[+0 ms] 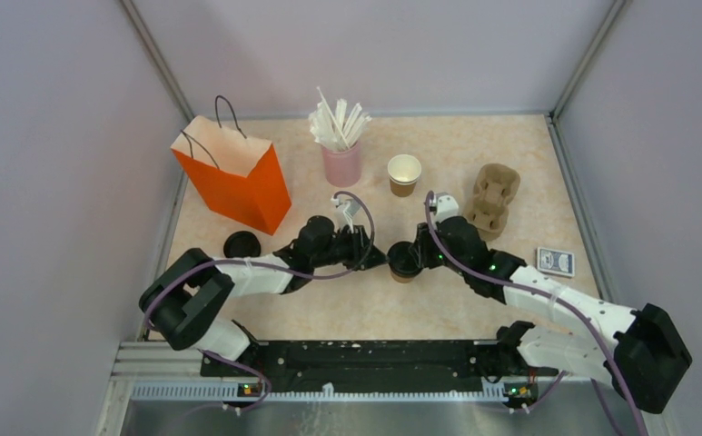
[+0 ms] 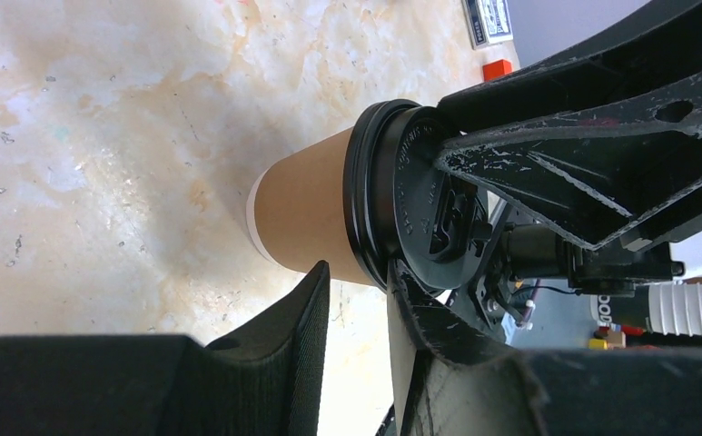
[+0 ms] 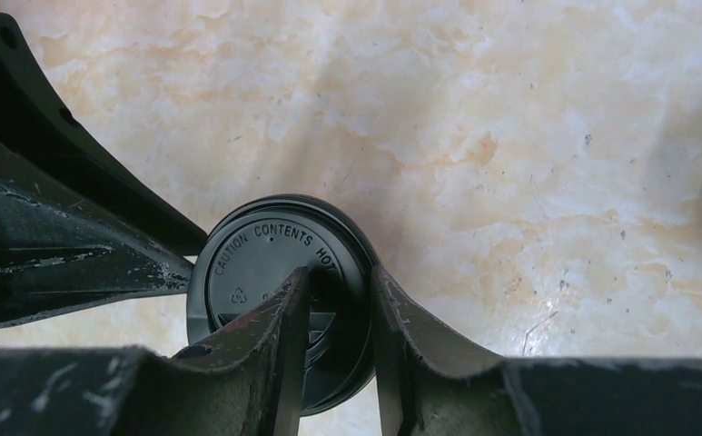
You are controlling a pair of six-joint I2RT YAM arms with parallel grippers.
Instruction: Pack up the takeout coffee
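Because the lid (image 1: 404, 257) probably needed pressing home, the lidded cup (image 1: 407, 276) stood in the middle of the table (image 1: 329, 313) between the left gripper (image 1: 381, 259) and right gripper (image 1: 420, 257); an open cup (image 1: 404, 174) stood near the far edge. Only the left wrist showed the brown wall, with fingers (image 2: 283, 336) close together beside the rim. Only the right wrist showed fingers straddling the lid's top, slightly apart. Neither grip could be judged.

"CAUTION CONTENTS HOT" on lid (image 3: 258, 247)

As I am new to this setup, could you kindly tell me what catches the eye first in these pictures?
The left gripper and right gripper meet at a lidded brown cup in the centre of the scene. The bright orange bag stands back left, beside a pink cup of white straws.
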